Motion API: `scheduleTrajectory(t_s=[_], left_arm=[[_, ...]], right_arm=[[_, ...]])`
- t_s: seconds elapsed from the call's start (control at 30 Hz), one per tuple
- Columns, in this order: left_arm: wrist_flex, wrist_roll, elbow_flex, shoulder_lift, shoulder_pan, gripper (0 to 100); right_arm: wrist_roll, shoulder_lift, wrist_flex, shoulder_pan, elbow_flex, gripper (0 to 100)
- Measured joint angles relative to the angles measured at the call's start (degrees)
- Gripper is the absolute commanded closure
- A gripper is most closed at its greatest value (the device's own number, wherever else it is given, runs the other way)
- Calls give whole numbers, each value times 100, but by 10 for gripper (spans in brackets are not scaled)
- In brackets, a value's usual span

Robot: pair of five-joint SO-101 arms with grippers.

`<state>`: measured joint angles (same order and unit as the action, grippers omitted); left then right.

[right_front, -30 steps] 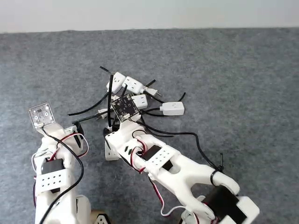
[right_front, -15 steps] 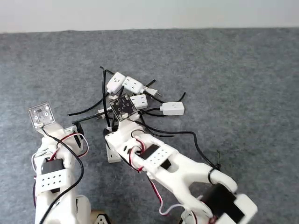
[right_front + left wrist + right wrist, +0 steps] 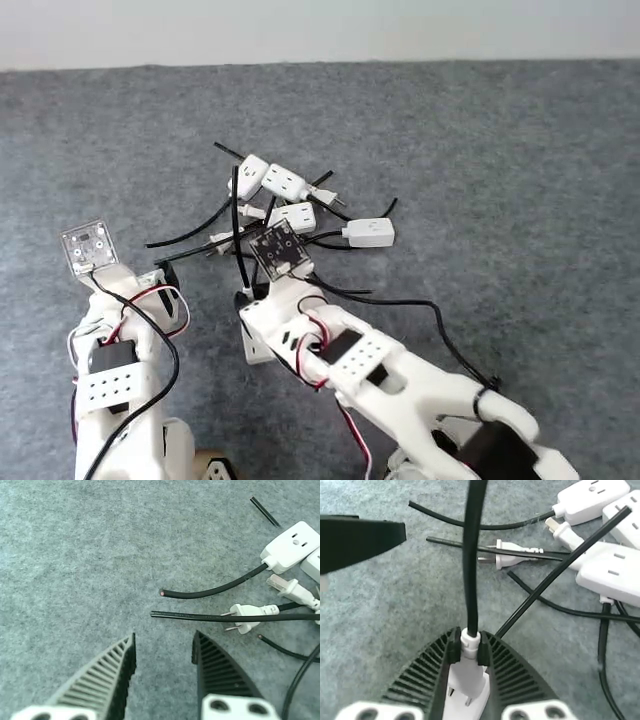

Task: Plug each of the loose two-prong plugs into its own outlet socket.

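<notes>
My right gripper [image 3: 468, 636] is shut on a white two-prong plug [image 3: 468, 672], whose black cord [image 3: 472, 555] rises straight away from the fingers. In the high view this arm sits mid-table with the same cord [image 3: 238, 215] running toward a cluster of white outlet sockets [image 3: 285, 182]. Another socket [image 3: 368, 232] lies to the right. A loose white plug [image 3: 250, 616] lies on the carpet beyond my open left gripper [image 3: 164, 640], apart from it, and a second loose plug [image 3: 287, 587] lies beside a socket [image 3: 292, 545]. The right wrist view has that first loose plug [image 3: 512, 554] too.
Several black cords [image 3: 190, 235] cross the grey carpet [image 3: 480, 150] around the sockets. One cut cord end [image 3: 162, 593] points at the left gripper. The left arm's dark finger [image 3: 355, 540] stands close beside the right gripper.
The right arm has drawn back toward the near side and slightly right, taking the held plug and its cord with it. The left arm has stayed still.
</notes>
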<state>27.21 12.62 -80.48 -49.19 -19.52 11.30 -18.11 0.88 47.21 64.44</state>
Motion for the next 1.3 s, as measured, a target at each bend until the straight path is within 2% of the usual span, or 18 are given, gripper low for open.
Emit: scheduleTrajectory(t_s=[0.2,0.33,0.5,0.6,0.7,0.8,0.97,1.17,1.3], left_arm=[[325,-334,0,0,0,829],[1046,-695,167,0,62,829],[1925,-1495,334,0,695,829],[2251,-1556,501,26,1257,829],[2567,-1451,1090,519,1398,829],[2585,-1486,1793,1530,1451,829],[2576,-2066,2787,3174,1459,829],[2576,-2145,3068,3358,1785,828],[2576,-2145,3051,2998,2013,828]], right_arm=[[-316,-633,0,9,580,991],[-369,-818,9,9,730,991],[-369,-826,9,9,730,991],[-369,-826,9,9,730,991],[-369,-826,9,9,730,991],[-369,-826,9,26,730,991],[-396,-826,9,79,730,991],[-536,-835,9,79,730,991],[-545,-897,9,79,791,991]])
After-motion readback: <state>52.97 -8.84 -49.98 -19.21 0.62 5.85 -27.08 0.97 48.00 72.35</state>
